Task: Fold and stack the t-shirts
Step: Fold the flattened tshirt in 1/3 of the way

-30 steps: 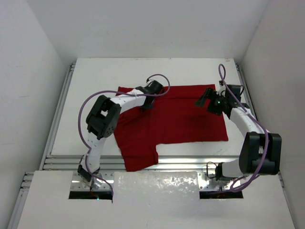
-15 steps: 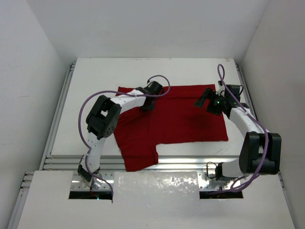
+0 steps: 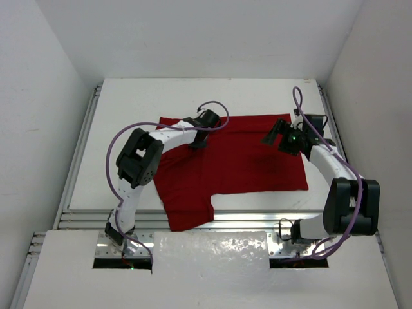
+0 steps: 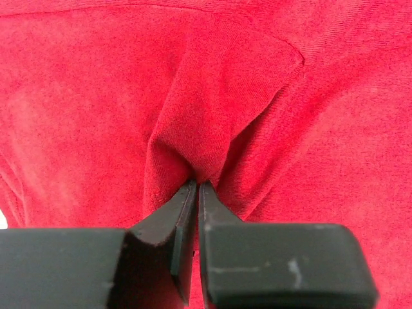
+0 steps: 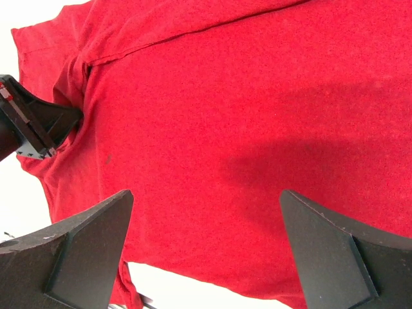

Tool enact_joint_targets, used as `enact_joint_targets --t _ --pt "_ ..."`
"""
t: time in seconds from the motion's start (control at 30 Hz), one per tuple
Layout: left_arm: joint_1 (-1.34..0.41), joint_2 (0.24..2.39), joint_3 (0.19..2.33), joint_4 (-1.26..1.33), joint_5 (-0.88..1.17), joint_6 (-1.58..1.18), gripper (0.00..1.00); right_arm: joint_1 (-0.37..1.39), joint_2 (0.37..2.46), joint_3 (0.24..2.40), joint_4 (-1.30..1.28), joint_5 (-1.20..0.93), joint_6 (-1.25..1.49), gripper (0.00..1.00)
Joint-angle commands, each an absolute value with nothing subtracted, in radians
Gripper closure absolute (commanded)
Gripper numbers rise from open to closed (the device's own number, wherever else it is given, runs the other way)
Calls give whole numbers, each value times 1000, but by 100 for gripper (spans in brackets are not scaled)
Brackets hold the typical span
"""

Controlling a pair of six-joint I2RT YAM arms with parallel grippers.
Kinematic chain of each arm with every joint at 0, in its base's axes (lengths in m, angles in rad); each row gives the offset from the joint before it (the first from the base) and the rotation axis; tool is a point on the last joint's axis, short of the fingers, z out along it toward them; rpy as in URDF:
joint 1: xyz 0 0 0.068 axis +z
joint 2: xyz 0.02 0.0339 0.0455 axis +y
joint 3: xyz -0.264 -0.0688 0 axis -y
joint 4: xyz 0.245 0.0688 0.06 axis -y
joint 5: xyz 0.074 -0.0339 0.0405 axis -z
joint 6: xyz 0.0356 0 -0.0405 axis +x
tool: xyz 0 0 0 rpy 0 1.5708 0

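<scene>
Left gripper [image 4: 197, 183] is pinched tight on a tuck of the t-shirt [image 4: 309, 129]; right gripper [image 5: 205, 199] is held spread wide, empty. The tuck is best lifted slowly and evenly.

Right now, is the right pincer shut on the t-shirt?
No, the right pincer stands wide open, with the t-shirt lying flat beyond the gap.

Overhead, looking down from behind the near edge of the desk [image 3: 193, 96]. Left wrist tight against the shirt [image 4: 290, 129]; right wrist farther back, sharing its far-left part.
</scene>
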State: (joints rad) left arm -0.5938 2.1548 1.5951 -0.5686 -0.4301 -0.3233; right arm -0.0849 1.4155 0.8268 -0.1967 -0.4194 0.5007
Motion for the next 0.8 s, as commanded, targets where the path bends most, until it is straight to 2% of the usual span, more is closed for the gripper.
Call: enact_joint_targets --t 0.0,0.03,0.43,0.77 --pt "-581 2125 1629 -566 -471 -328 97 -77 1416 867 -183 -410 485 3" --pt "-581 2125 1632 -571 -472 -328 100 -77 1414 867 -183 -408 485 3" --pt "-580 2108 1635 -572 -460 -319 100 -77 1419 868 -187 -403 483 3" --pt "-580 2003 1571 -526 -295 -319 100 -74 1420 873 -192 -402 482 3"
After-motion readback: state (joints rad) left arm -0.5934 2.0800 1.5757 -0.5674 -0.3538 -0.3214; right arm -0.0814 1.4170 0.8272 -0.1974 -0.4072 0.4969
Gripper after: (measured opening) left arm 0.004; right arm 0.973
